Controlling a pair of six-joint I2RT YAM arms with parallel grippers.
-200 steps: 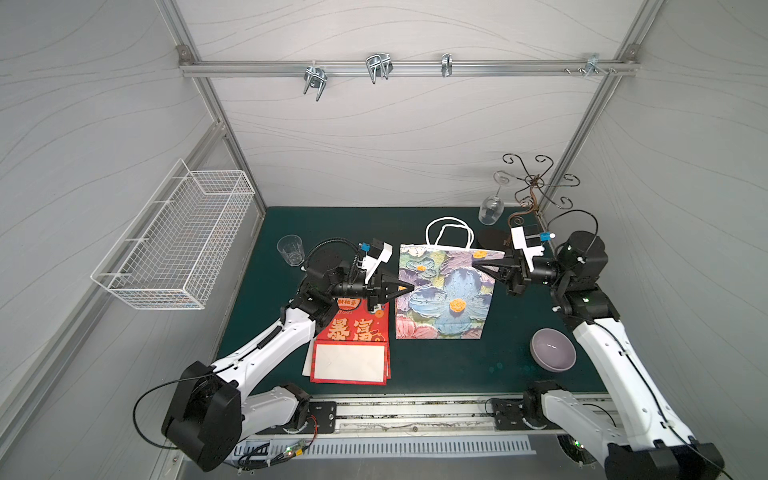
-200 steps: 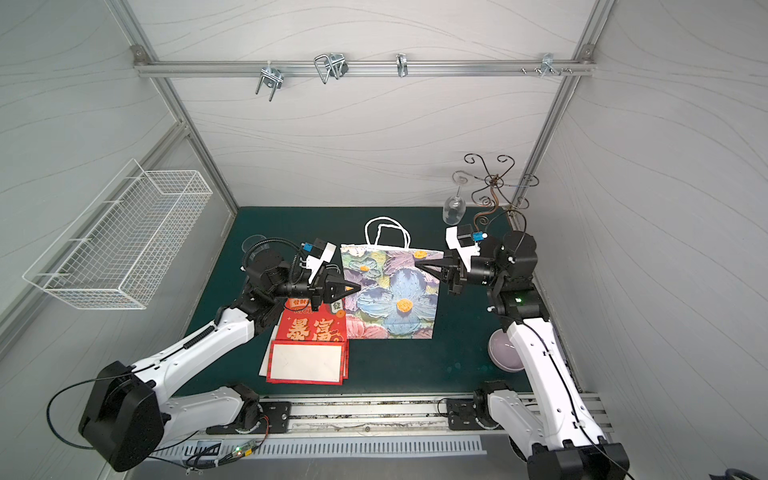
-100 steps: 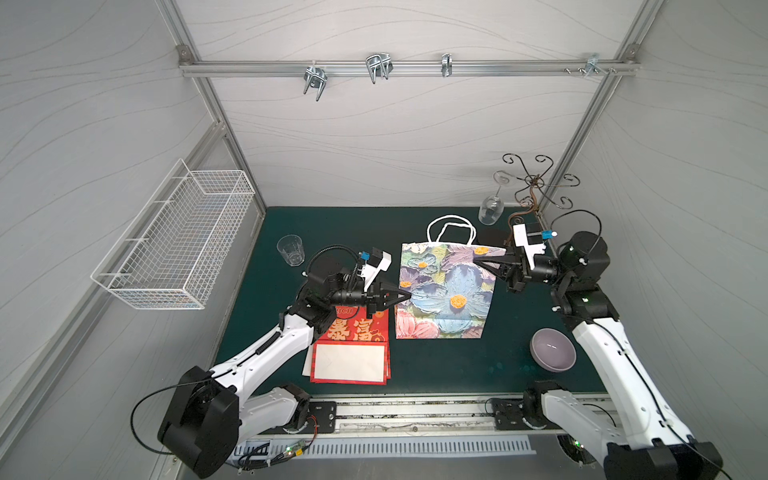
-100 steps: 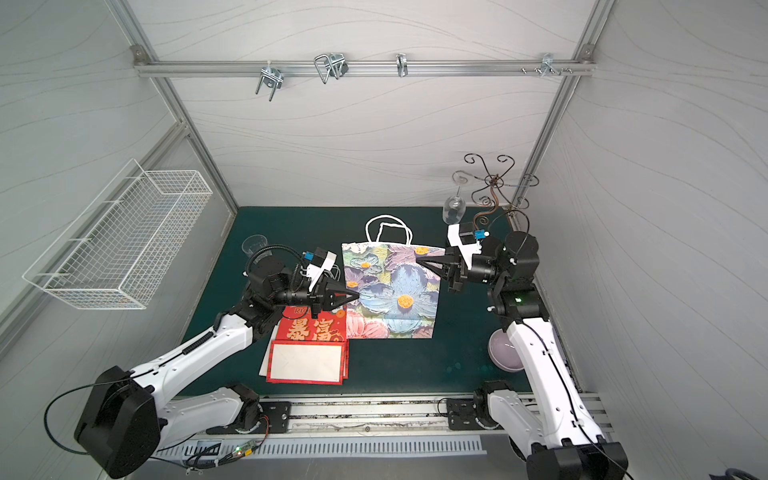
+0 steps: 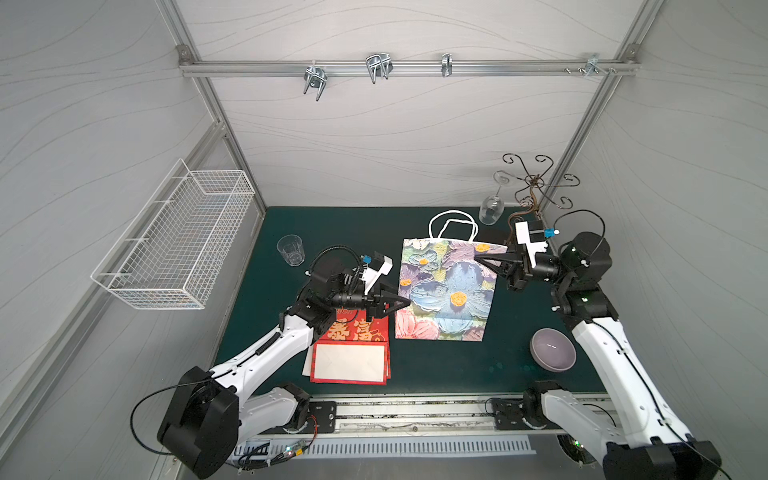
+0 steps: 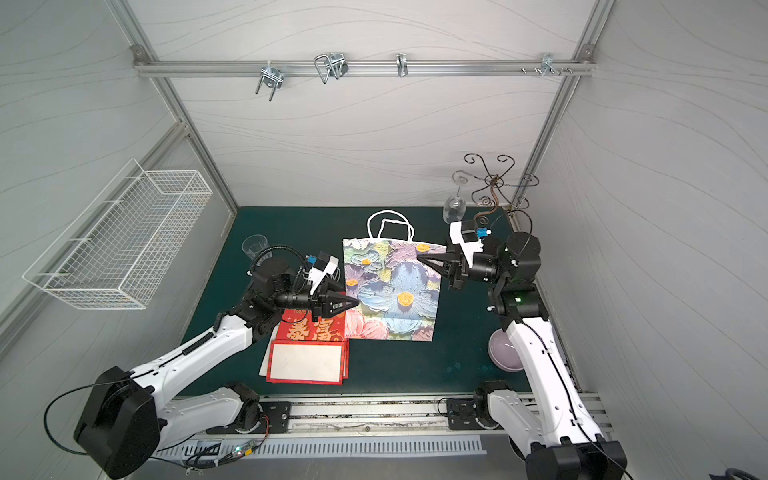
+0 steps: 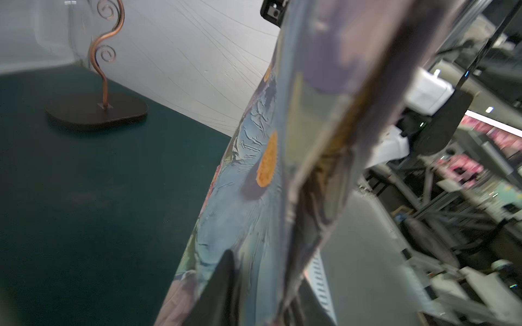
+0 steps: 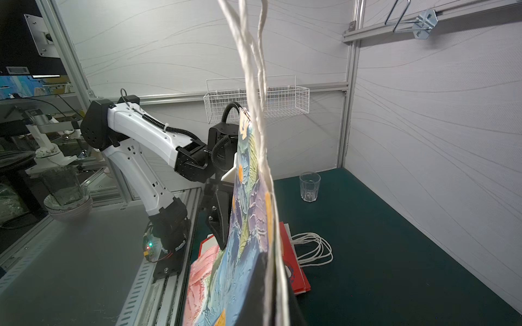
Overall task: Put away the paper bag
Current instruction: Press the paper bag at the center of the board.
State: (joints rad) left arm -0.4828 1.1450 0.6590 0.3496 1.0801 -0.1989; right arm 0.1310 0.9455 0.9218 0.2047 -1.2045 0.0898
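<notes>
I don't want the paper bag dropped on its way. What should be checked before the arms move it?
1. Right claw shut on the paper bag: ok.
2. Left claw gripping the bag's side edge: cannot tell.
3. Bag's handles unsnagged: ok.
4. Glass upright: ok.
5. Wire basket has room: ok.
6. Bag lifted off the red bag: cannot tell.

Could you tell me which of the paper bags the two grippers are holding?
The floral bag, pinched at opposite edges by the left gripper and right gripper; the red bags lie flat on the mat.
</notes>
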